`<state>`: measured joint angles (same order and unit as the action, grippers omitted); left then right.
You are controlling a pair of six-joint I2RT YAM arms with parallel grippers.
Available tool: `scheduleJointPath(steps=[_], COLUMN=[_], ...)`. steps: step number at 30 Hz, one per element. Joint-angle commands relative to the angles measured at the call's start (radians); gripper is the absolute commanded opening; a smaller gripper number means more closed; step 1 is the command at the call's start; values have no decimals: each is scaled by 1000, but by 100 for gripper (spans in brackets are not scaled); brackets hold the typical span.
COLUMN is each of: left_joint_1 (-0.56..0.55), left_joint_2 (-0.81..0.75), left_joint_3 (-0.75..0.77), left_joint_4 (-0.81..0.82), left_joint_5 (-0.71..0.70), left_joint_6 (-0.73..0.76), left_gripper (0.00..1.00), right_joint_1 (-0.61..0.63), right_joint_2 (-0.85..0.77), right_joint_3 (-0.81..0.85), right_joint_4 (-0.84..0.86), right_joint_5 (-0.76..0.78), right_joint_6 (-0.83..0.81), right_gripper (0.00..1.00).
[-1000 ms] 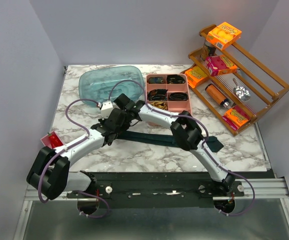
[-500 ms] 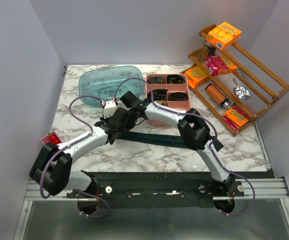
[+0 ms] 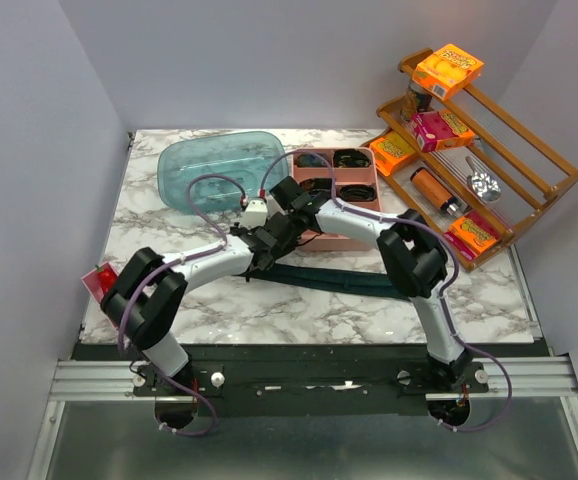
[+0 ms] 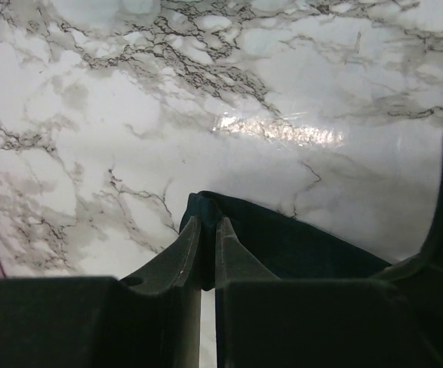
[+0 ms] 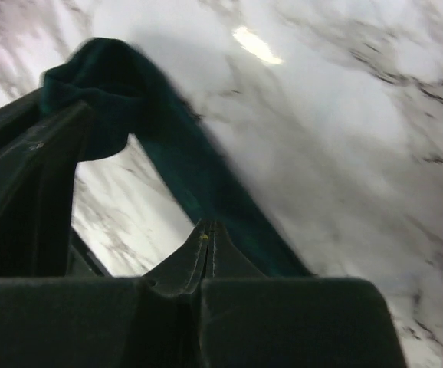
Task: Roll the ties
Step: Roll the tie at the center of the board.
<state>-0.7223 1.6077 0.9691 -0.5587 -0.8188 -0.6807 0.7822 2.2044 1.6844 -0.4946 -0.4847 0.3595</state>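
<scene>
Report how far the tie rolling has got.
Done: nothing rolled yet. In hand: only the left gripper is shut on the teal tie near one end. Left: most of it lies flat, unrolled.

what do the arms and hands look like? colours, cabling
Left arm and right arm: white tubular links, bulky black joints, thin purple cables looping alongside each. Left hand and right hand: matte black, two wedge-shaped fingers tapering to narrow tips.
</scene>
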Motion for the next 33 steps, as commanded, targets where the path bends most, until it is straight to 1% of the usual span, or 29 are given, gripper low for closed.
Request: scheduleJointPath(steps=[1, 6, 9, 12, 17, 20, 22, 24, 26, 27, 28, 30, 31, 33], left_joint_1=[-51, -103, -118, -126, -128, -128, -129, -128, -128, -128, -128, -126, -126, -124], left_joint_2=[89, 170, 185, 175, 143, 132, 130, 124, 118, 107, 103, 86, 78, 55], left_joint_3=[68, 102, 96, 74, 25, 3, -6, -10, -20, -24, -35, -47, -55, -67], left_joint_4=[-76, -96, -89, -58, 52, 103, 127, 137, 149, 155, 167, 180, 184, 198], left_joint_5=[-120, -152, -148, -123, -40, 4, 27, 52, 64, 76, 76, 82, 87, 98], left_joint_6=[-29, -33, -33, -25, 10, 18, 15, 9, 1, 1, 1, -6, -8, -14], left_gripper=[0, 0, 0, 0, 1, 10, 14, 16, 24, 28, 45, 56, 64, 68], right_joint_1=[-24, -31, -31, -31, -31, -31, -31, -31, -31, -31, -31, -31, -31, -31], right_joint_2=[-57, -58, -57, -60, -60, -61, -66, -69, -72, -72, -72, -75, -77, -78], right_joint_3=[-55, -71, -75, -74, -66, -63, -66, -69, -72, -72, -74, -77, -77, -77], right_joint_4=[22, 33, 36, 39, 39, 39, 39, 41, 39, 39, 39, 39, 39, 37], right_joint_5=[37, 35, 32, 23, 18, 18, 23, 28, 29, 29, 28, 32, 35, 34], right_joint_6=[6, 7, 10, 7, 6, 6, 4, 4, 4, 2, 2, -1, -1, 1], right_gripper=[4, 4, 4, 4, 4, 4, 4, 4, 4, 4, 4, 4, 4, 4])
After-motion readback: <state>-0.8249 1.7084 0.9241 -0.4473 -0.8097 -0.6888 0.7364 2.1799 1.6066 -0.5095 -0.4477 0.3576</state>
